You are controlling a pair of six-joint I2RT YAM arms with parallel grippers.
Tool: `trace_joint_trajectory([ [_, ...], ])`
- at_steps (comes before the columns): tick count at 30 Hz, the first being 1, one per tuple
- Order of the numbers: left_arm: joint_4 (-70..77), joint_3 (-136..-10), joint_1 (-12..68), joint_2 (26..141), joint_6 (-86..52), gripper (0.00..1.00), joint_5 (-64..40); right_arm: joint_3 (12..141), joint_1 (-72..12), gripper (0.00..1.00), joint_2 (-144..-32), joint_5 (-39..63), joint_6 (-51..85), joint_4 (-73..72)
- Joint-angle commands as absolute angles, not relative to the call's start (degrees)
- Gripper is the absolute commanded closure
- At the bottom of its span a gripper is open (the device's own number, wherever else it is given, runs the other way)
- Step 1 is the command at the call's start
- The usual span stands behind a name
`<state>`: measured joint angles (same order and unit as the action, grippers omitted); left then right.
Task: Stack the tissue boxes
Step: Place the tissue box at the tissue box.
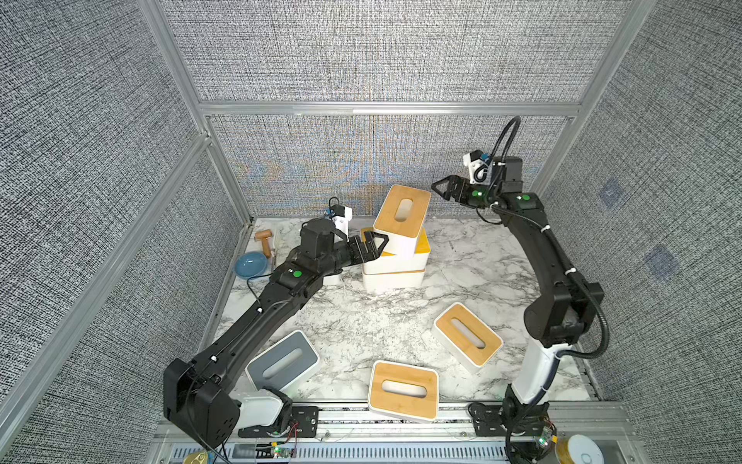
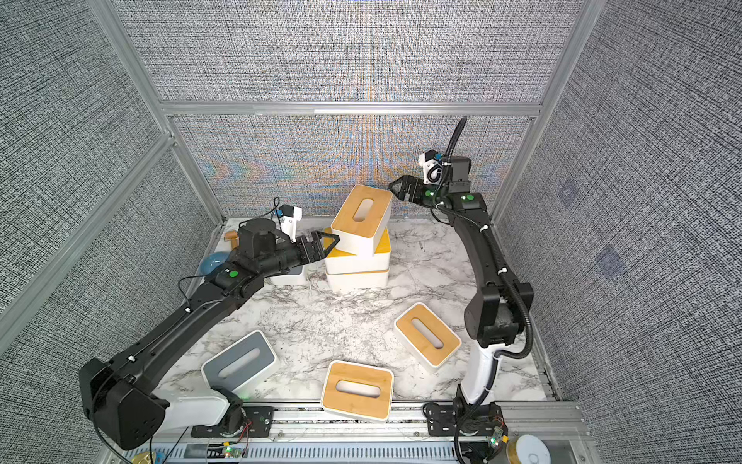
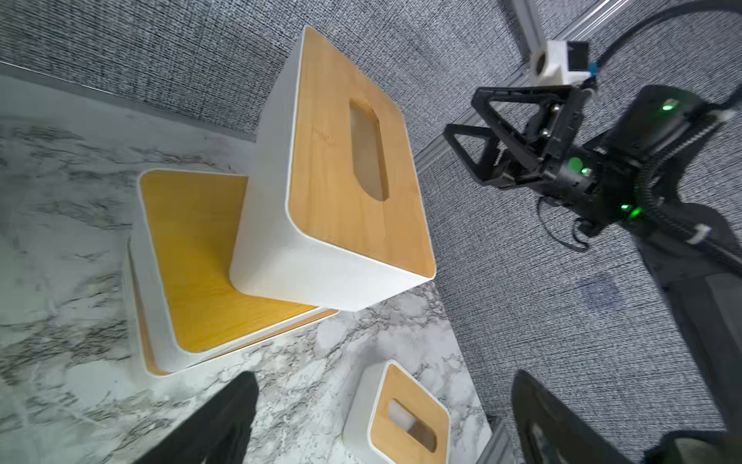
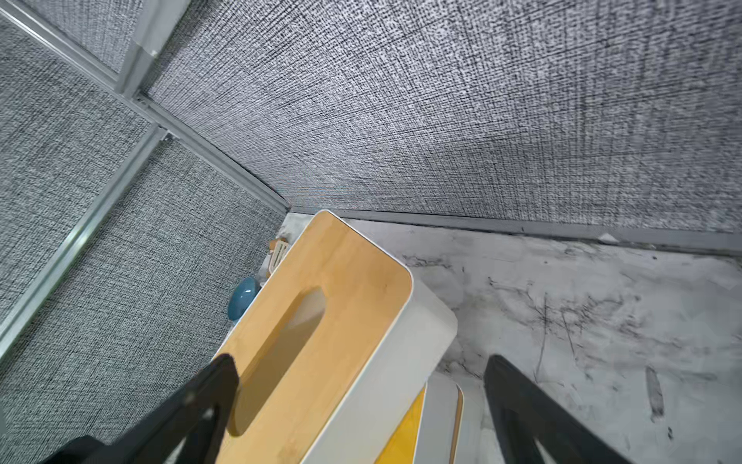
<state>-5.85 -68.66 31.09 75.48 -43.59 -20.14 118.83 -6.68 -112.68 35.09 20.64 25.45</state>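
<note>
On the marble counter (image 1: 401, 321) w/ grey fabric walls, we see a 3-high tissue box stack (image 1: 395, 261) at frame centre, top box (image 1: 402, 213) skewed, grey-lid box (image 1: 283, 361) lower left, left end effector (image 1: 383, 246) & right end effector (image 1: 437, 191) flanking the top box, both spread wide, empty.

Tissue boxes (image 1: 395, 281) white, lids (image 1: 417, 375) tan or grey; bowl (image 1: 250, 265) blue; table (image 1: 361, 321) grey-veined white marble.

Marble tbl (image 1: 482, 261): tissue boxes (image 1: 403, 389), bowl (image 1: 251, 265)
</note>
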Motion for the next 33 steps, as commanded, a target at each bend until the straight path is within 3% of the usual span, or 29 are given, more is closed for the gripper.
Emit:
trace_joint_trajectory([
  [1, 2.23, -68.05, 31.2, 75.89, -47.09, 0.01, -22.1, 121.73, -6.35, 0.01, -115.59, 40.29, 20.06, 21.85],
  [10, 3.91, -69.52, 31.29, 79.6, -48.8, 0.01, -23.25, 128.93, -6.33, 0.01, -123.73, 44.79, 21.87, 20.49],
  [33, 5.63, -69.6, 31.46, 82.29, -50.08, 0.01, -25.41, 133.39, -8.82, 0.01, -128.26, 47.62, 20.06, 23.2],
])
